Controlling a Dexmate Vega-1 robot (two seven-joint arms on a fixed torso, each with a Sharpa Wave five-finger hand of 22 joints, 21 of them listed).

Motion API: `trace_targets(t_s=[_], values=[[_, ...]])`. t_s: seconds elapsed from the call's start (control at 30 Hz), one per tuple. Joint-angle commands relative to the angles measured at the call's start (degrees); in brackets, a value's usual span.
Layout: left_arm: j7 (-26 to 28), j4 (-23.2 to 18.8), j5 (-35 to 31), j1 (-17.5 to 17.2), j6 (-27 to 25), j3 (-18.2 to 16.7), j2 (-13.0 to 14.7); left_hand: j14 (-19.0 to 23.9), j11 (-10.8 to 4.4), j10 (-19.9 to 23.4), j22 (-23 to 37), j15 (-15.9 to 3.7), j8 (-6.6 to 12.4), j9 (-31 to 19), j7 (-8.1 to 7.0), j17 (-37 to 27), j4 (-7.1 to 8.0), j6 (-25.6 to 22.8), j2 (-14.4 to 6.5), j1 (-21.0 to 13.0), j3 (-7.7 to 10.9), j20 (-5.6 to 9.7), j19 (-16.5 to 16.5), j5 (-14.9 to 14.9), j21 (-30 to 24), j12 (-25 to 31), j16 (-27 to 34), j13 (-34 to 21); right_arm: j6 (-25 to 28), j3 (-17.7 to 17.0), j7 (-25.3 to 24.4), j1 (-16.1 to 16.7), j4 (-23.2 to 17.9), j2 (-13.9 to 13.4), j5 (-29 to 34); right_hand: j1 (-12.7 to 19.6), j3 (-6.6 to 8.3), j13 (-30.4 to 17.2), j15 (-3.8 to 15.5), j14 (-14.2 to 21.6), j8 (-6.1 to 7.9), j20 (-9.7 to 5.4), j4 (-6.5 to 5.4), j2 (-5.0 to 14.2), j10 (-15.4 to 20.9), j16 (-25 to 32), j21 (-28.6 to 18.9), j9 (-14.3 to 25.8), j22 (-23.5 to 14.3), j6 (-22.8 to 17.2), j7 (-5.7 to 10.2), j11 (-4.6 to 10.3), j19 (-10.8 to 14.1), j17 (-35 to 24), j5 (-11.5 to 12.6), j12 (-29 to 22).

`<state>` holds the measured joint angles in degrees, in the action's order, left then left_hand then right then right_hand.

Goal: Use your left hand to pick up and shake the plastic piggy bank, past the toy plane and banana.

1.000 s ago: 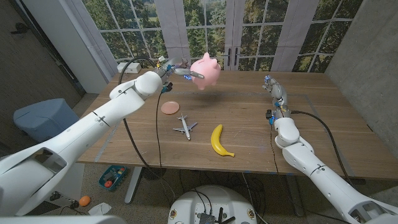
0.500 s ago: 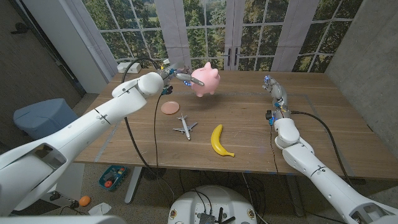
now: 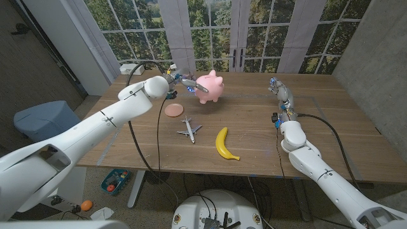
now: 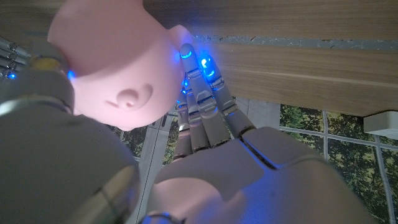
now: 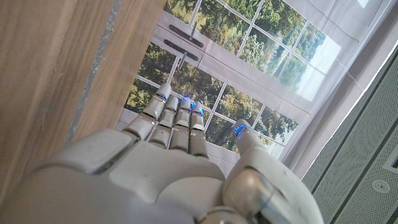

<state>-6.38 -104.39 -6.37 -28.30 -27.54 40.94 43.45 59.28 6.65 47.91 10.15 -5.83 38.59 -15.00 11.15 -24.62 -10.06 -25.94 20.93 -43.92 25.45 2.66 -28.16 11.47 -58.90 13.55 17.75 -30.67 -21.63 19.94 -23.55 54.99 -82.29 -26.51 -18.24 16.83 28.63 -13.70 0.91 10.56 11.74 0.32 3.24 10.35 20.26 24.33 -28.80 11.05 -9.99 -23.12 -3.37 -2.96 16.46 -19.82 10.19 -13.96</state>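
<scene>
Left arm: reaching from the near left corner out across the table, its left hand (image 3: 186, 81) gripping the piggy bank (image 3: 209, 86) and holding it up off the table (fingers (image 4: 202, 102) pressing along one side). Right arm: lying along the right side, its right hand (image 3: 282, 93) holding nothing, with the fingers (image 5: 171, 118) stretching out straight and close together.

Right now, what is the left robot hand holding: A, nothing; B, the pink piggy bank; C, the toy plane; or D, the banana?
B: the left robot hand grips the pink piggy bank at the far side of the table, while the banana and toy plane lie untouched on the wood.
</scene>
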Motion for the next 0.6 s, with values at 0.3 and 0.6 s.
trace_targets(t_s=[0.3, 0.6], values=[[-2.9, 3.8, -2.3, 2.1, -1.2, 3.4, -2.0, 3.4, -18.02, 19.7, 0.0, -8.0, 0.28, -1.0, -14.35, -0.1, 0.0, -21.6, -26.8, -27.4, 0.28, 3.14, 0.3, 0.4, -0.4, 0.1, -0.2, -0.1, 0.0, 0.1, 0.2, -0.1, 0.7, 0.2, -0.4, 0.5, 0.21, -0.2, 0.11, 0.4, -0.15, -0.28, -0.34, -0.09, 0.3, -0.4, 0.3, 0.2, -0.3, 0.1, 0.22, 0.02, 0.4, -0.1, 0.3, 0.2], [-3.2, 5.5, -3.6, 2.6, -1.6, 4.9, -2.9, 3.4, -18.01, 19.7, 0.0, -8.0, 0.22, -1.0, -14.31, 0.0, 0.01, -21.5, -26.8, -27.4, 0.27, 3.17, 0.3, 0.4, -0.5, 0.1, -0.3, -0.1, 0.1, 0.1, 0.2, -0.1, 0.7, 0.2, -0.5, 0.5, 0.21, -0.2, -0.06, 0.5, -0.13, -0.1, -0.35, -0.08, 0.5, -0.4, 0.4, 0.2, -0.3, 0.1, 0.08, -0.15, 0.6, -0.2, 0.3, 0.1]])
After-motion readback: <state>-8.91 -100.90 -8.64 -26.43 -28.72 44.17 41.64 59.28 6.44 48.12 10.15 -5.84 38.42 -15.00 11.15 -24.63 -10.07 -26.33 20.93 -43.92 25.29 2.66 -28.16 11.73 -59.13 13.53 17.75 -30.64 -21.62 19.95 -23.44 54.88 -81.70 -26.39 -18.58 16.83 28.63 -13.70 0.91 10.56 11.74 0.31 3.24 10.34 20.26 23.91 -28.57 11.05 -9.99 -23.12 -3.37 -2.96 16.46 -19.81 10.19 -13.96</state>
